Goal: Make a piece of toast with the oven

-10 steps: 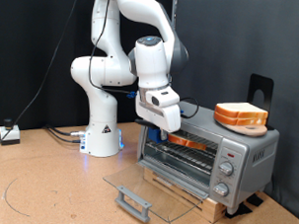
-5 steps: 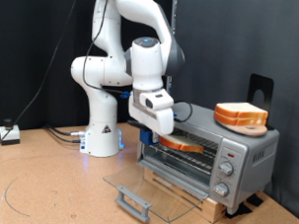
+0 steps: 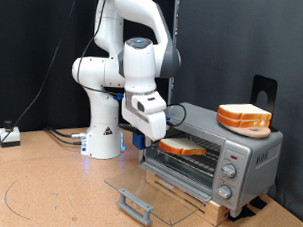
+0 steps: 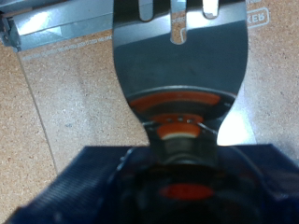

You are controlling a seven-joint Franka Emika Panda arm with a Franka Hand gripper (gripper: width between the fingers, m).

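The glass door (image 3: 154,189) lay open and flat over the table (image 3: 49,190), its grey handle (image 3: 135,205) nearest the camera. A risk was judged here: the piece of toast (image 3: 180,148) sat at the mouth of the oven (image 3: 215,156), partly out over the rack's front edge, and could be tipped onto the door if it was nudged. The claw (image 3: 151,122) was hung just beside the oven's left front corner, tilted down. In the wrist view a flat metal spatula (image 4: 177,65) was seen extending from it; how far its fingers were parted could not be told. Farther back, a stack of slices (image 3: 243,118) rested on the oven's top.
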